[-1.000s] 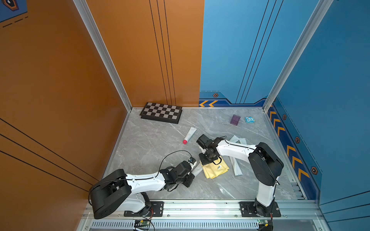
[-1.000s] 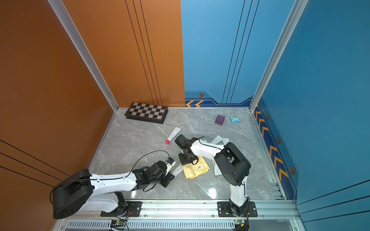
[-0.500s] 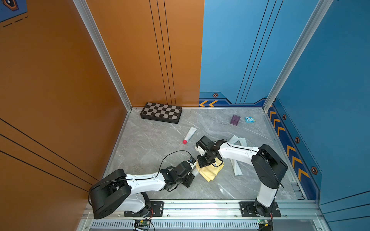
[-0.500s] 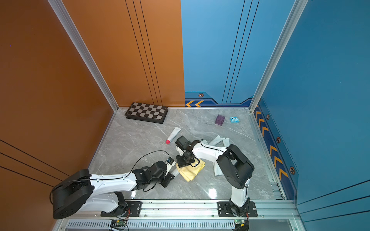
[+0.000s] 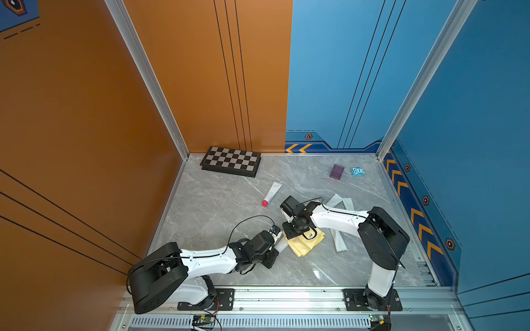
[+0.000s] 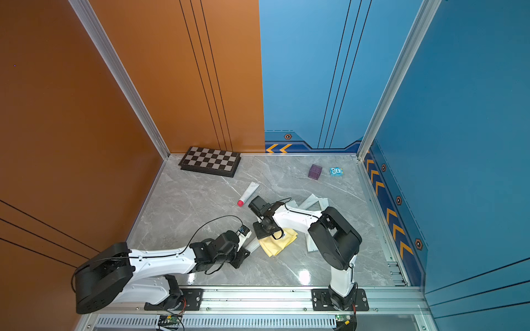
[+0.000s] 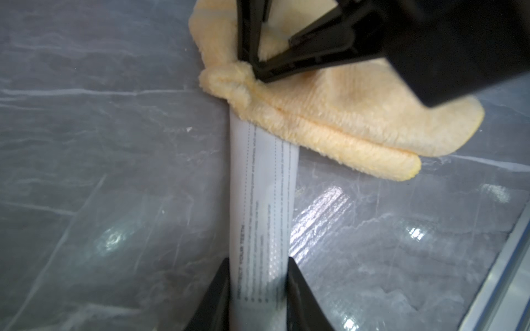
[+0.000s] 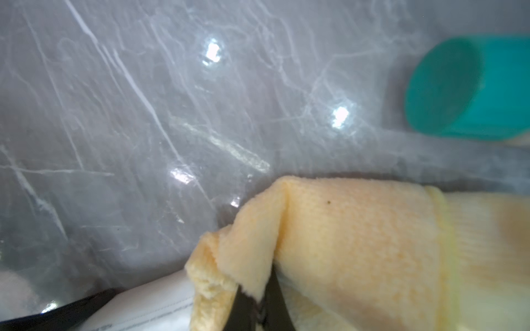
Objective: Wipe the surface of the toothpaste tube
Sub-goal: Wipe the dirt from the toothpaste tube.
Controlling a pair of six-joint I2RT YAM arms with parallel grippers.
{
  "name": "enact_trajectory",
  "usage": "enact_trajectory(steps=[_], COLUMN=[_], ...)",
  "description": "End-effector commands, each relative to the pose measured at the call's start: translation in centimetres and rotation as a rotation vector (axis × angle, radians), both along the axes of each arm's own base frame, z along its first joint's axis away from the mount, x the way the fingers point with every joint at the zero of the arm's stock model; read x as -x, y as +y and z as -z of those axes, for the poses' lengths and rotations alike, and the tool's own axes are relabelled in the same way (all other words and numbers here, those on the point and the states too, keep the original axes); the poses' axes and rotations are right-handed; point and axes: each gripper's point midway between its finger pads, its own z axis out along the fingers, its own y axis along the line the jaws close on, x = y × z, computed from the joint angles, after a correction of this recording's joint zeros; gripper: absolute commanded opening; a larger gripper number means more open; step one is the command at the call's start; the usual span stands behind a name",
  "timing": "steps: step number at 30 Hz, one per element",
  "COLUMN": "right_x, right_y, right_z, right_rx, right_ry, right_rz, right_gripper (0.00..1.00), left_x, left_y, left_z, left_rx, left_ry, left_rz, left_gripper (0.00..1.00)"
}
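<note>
My left gripper (image 7: 258, 266) is shut on a white toothpaste tube (image 7: 262, 200) with printed text, which lies low over the marble floor. It shows in both top views as a pale strip (image 5: 280, 244) (image 6: 250, 244) ahead of the left gripper (image 5: 274, 242). A yellow cloth (image 7: 329, 109) (image 8: 358, 229) (image 5: 305, 243) (image 6: 276, 243) is draped over the tube's far end and hides it. My right gripper (image 8: 258, 289) (image 5: 292, 229) (image 7: 255, 66) is shut on a fold of that cloth and presses it onto the tube.
Another white tube with a red cap (image 5: 272, 193) lies behind the arms. More pale tubes (image 5: 338, 240) lie to the right, and a teal cap (image 8: 447, 88) is near the cloth. A chessboard (image 5: 231, 162), a purple cube (image 5: 337, 171) and a small blue packet (image 5: 358, 171) sit at the back.
My right gripper has dragged the yellow cloth a little to the left along the tube, toward the left gripper. The left arm and the tube have stayed put.
</note>
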Motion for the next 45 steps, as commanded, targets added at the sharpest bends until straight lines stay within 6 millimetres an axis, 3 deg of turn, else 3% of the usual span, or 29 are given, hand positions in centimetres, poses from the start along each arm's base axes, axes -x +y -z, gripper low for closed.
enact_trajectory(steps=[1, 5, 10, 15, 20, 25, 27, 33, 37, 42, 45], right_x=[4.4, 5.7, 9.9, 12.1, 11.6, 8.5, 7.5, 7.1, 9.2, 13.2, 14.4], right_y=[-8.6, -6.2, -1.0, 0.1, -1.2, -7.4, -8.9, -10.4, -7.2, -0.8, 0.5], right_z=[5.4, 4.9, 3.6, 2.9, 3.5, 5.7, 6.0, 6.1, 5.9, 3.0, 1.7], right_rx=[0.379, 0.271, 0.045, -0.022, 0.027, 0.354, 0.438, 0.506, 0.313, -0.023, -0.091], right_ry=[0.164, 0.204, 0.346, 0.408, 0.393, 0.249, 0.207, 0.167, 0.256, 0.407, 0.44], right_rz=[-0.005, -0.04, -0.132, -0.168, -0.149, -0.099, -0.082, -0.059, -0.08, -0.151, -0.178], right_gripper=[0.0, 0.0, 0.0, 0.0, 0.0, 0.0, 0.0, 0.0, 0.0, 0.0, 0.0], left_x=[1.5, 1.5, 1.4, 1.4, 1.4, 1.4, 1.4, 1.4, 1.4, 1.4, 1.4], left_y=[1.9, 1.9, 1.9, 2.0, 1.9, 2.0, 1.9, 1.9, 1.9, 1.9, 1.9], left_z=[2.4, 2.5, 2.4, 2.5, 2.5, 2.5, 2.5, 2.5, 2.6, 2.5, 2.4], left_rx=[-0.108, -0.111, -0.111, -0.113, -0.115, -0.116, -0.115, -0.113, -0.116, -0.114, -0.113], left_ry=[0.048, 0.052, 0.049, 0.048, 0.05, 0.048, 0.048, 0.049, 0.052, 0.047, 0.046], left_rz=[0.014, 0.015, 0.013, 0.012, 0.012, 0.011, 0.011, 0.012, 0.014, 0.013, 0.013], left_gripper=[0.24, 0.24, 0.24, 0.25, 0.25, 0.25, 0.25, 0.25, 0.25, 0.25, 0.25])
